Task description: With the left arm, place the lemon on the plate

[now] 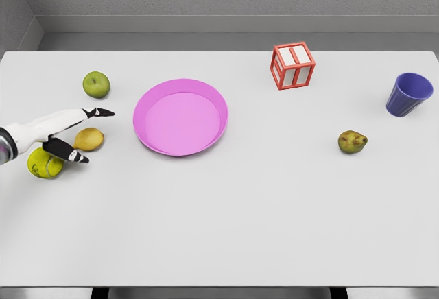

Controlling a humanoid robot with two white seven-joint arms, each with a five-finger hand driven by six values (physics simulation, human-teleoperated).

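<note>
My left robot hand is out over the left edge of the worktop, fingers spread: one dark fingertip points right above the lemon, the thumb lies below it. The lemon sits in that gap on the worktop, not gripped. Whether any finger touches it I cannot tell.

Risks, as I judge them:
- Lemon is rounded and smooth; if my fingers close off-centre it may squirt out and roll toward the plate or off the near-left edge.
- A yellow-green tennis ball lies just beside the lemon, partly under my thumb. Closing could catch or shove it, or I could end up holding the wrong object.
- Green apple sits near, behind the hand; a wide lift could knock it.
- Pink plate is close on the right, empty, with a raised rim. Carrying low could clip that rim; letting go from high could let the lemon bounce out.

Farther off and unlikely to matter: red-and-white cube, pear, blue cup. Right arm not visible.
</note>
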